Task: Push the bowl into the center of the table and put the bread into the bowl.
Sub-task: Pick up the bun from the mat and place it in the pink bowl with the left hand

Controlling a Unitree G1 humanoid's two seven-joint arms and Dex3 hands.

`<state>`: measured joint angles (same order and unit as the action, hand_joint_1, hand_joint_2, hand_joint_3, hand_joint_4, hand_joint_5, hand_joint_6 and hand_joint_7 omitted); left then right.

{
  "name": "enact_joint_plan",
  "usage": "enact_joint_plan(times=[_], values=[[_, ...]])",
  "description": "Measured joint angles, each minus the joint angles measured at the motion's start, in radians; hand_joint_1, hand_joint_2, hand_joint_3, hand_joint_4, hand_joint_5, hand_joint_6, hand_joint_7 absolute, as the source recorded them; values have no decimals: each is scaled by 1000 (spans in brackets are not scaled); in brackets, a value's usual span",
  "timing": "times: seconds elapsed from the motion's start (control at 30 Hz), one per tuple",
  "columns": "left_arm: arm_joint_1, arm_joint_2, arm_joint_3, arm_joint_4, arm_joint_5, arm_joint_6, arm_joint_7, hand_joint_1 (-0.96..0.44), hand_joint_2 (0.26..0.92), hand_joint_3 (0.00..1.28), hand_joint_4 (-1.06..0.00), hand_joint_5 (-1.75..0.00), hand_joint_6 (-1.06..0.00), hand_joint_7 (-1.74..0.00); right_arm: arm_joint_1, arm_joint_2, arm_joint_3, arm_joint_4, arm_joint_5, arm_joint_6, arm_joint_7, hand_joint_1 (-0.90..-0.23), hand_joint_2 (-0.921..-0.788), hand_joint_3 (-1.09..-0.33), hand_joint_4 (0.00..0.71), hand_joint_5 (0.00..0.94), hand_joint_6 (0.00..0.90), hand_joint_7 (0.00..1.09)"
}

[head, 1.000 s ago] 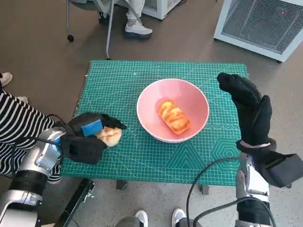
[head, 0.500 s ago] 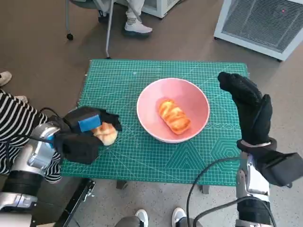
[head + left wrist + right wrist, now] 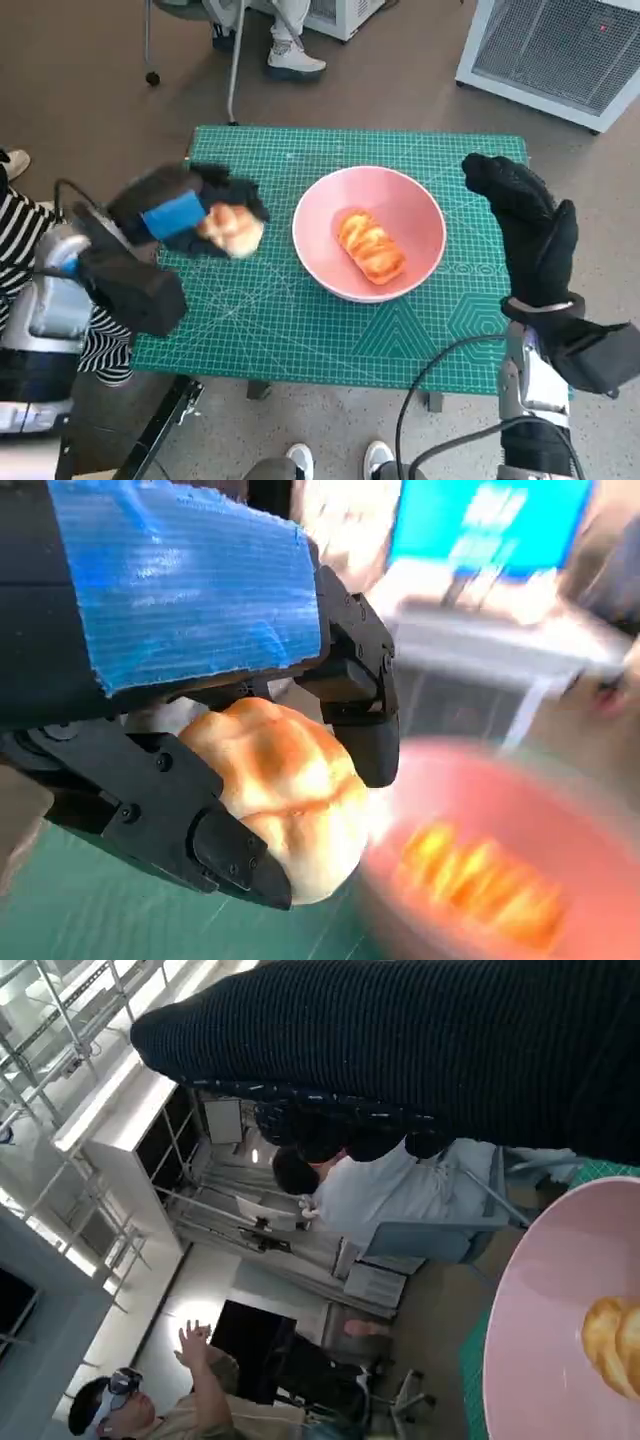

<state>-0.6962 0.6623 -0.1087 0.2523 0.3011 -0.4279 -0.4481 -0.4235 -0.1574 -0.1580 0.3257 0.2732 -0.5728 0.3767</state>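
We see a green cutting mat (image 3: 300, 320) covering the small table, with a white slatted cabinet (image 3: 560, 50) standing on the floor beyond its far right corner. A person in a striped top (image 3: 20, 230) sits at the table's left edge, and another person's white shoe (image 3: 296, 62) shows past the far edge. In the right wrist view we make out two more people, one seated on a chair with their back to us (image 3: 385, 1195) and one nearer with a raised hand (image 3: 160, 1410).

On the mat, somewhat right of the middle, sits the pink bowl (image 3: 320, 205), and inside it lies a glazed bread roll (image 3: 370, 246).

Our right hand (image 3: 528, 235), in its black glove, stands upright just off the bowl's right side, fingers together and straight, holding nothing and not touching the bowl.

Our left hand (image 3: 190, 212) is raised above the mat to the left of the bowl. It grips a second, rounder bun (image 3: 232, 230); in the left wrist view we see its black fingers (image 3: 180, 820) clamped on both sides of the bun (image 3: 290, 800), with the bowl blurred behind it.
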Motion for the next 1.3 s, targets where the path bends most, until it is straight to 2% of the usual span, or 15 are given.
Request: enact_joint_plan(times=[0.1, 0.43, 0.67, 0.8, 0.83, 0.87, 0.9, 0.93, 1.0, 1.1, 1.2, 1.3], values=[[-45, -44, -6, -10, 0, 14, 12, 1, 920, 148, -623, -1316, -519, -1204, 0, 0, 0, 2, 0, 0, 1, -813, -921, -721, 196, 0, 48, 606], [-194, -200, -99, 53, 57, 29, 45, 2, 916, 49, -749, -1149, -629, -1111, 0, 1, 0, -3, 0, -1, 1, -814, -921, -719, 195, 0, 48, 606], [-273, -270, -176, 200, 104, 51, 32, 1, 920, 113, -668, -1220, -543, -1214, 8, -1, -6, -16, 0, -2, 1, -815, -921, -718, 196, 1, 49, 606], [-306, -304, -214, 275, 124, 79, 2, 1, 921, 189, -574, -1274, -459, -1340, 15, -1, -12, -24, 0, -2, 0, -815, -921, -718, 197, 2, 50, 605], [-313, -312, -225, 292, 128, 89, -9, 7, 875, 182, -518, -1004, -418, -1093, 16, -1, -14, -27, -1, -2, -1, -815, -921, -717, 198, 2, 50, 605], [-319, -317, -234, 305, 132, 102, -21, 13, 853, 161, -532, -736, -434, -855, 17, 0, -16, -29, -1, -2, -3, -815, -921, -717, 199, 3, 50, 605], [-324, -322, -244, 319, 137, 117, -35, 20, 834, 137, -476, -484, -421, -625, 18, 0, -16, -31, -2, -2, -5, -815, -921, -717, 201, 4, 50, 604], [-328, -325, -254, 326, 143, 142, -53, 26, 820, 116, -424, -311, -412, -445, 19, 0, -17, -33, -2, -2, -7, -815, -921, -717, 203, 5, 50, 604], [-335, -330, -275, 335, 165, 204, -91, 35, 802, 95, -350, -159, -384, -276, 21, 0, -20, -37, -4, -3, -12, -814, -921, -718, 205, 5, 51, 603], [-340, -339, -302, 342, 192, 299, -141, 48, 778, 74, -279, -52, -348, -140, 24, 0, -23, -40, -5, -5, -20, -811, -921, -718, 207, 6, 51, 603], [-339, -347, -322, 341, 214, 363, -165, 45, 758, 61, -229, -17, -318, -80, 30, 0, -23, -45, -7, -7, -30, -809, -921, -718, 207, 6, 51, 602], [-336, -347, -330, 334, 220, 366, -164, 5, 741, 49, -182, -6, -289, -45, 36, 0, -23, -49, -13, -10, -37, -809, -921, -718, 208, 6, 51, 601]])
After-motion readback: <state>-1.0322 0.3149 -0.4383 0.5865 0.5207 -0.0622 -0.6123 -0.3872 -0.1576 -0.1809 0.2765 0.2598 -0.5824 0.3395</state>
